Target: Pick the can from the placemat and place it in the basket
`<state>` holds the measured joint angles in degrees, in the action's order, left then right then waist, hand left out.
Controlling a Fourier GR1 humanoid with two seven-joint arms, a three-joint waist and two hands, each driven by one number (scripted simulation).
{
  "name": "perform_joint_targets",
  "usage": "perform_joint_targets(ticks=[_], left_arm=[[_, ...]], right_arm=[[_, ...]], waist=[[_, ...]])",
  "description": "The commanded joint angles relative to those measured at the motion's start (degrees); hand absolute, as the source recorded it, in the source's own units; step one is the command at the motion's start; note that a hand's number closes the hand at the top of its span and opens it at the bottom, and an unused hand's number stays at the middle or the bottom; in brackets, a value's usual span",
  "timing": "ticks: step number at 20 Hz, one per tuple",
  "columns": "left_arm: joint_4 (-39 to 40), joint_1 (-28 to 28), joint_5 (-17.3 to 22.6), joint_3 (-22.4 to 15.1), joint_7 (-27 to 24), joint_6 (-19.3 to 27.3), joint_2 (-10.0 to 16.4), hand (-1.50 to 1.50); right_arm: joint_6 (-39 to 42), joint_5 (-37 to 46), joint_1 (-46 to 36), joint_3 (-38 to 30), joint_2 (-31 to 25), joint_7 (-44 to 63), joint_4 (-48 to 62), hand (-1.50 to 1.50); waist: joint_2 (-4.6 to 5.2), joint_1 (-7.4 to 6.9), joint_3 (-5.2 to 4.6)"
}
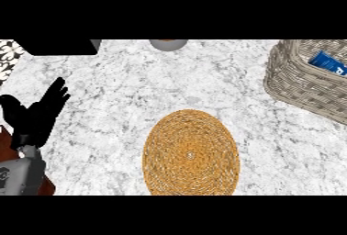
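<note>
A round woven orange placemat (190, 154) lies on the marble counter at the lower middle, with nothing on it. At the upper right stands a grey wicker basket (298, 82), cut off by the view's edge. Inside it a blue can (328, 63) lies tilted against the wall. My left hand (37, 114) rests open at the left edge, fingers up, far from both placemat and basket. No right hand shows anywhere.
A black block (58, 47) sits at the upper left edge. A grey round object (168, 43) is cut off at the top middle. A patterned surface (8, 55) shows in the far left corner.
</note>
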<state>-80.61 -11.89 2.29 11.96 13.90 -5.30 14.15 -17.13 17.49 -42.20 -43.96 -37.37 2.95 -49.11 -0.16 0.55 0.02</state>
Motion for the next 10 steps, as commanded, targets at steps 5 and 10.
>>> perform_joint_targets(ticks=[5, 10], left_arm=[[2.5, 1.6, -0.9, 0.0, -3.6, -0.7, 0.0, 0.00], [1.6, 2.4, -1.3, -0.4, -3.5, 0.4, -1.1, 0.00]], right_arm=[[17.9, -10.8, 12.9, -7.8, -10.6, -5.0, 3.6, -1.50], [30.5, -15.6, 23.0, -12.5, -16.5, -9.0, 7.2, -1.50]], waist=[[0.25, -0.04, 0.02], [0.16, 0.34, 0.03]])
